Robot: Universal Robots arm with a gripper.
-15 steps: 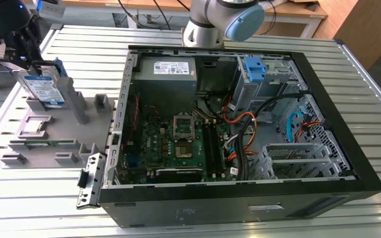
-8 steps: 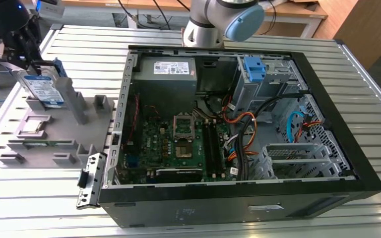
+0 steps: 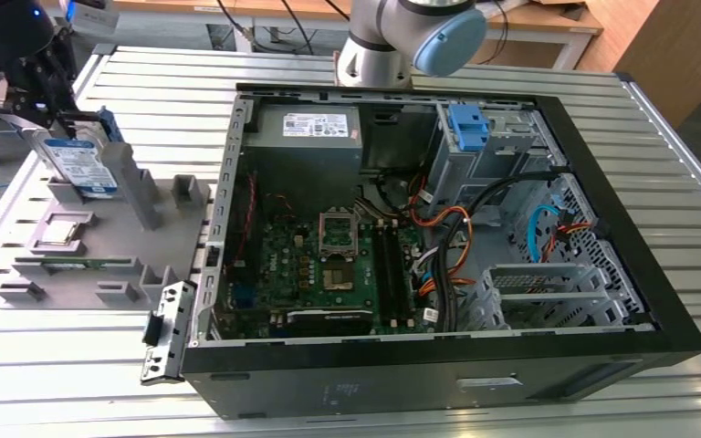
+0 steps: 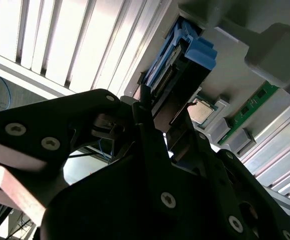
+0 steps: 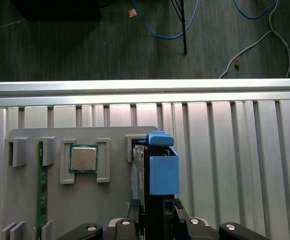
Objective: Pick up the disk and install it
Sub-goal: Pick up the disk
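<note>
You have the gripper [image 3: 68, 123] clamped on the disk [image 3: 87, 167], jaws closed against its upper end. The flat silver slab with blue plastic rails stands upright at the grey moulded tray [image 3: 186, 228], nine o'clock from the open black case [image 3: 679, 339].

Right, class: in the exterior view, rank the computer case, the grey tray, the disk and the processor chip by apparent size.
1. computer case
2. grey tray
3. disk
4. processor chip
The gaps are wide, so nearness to the camera does not change the order.
</note>
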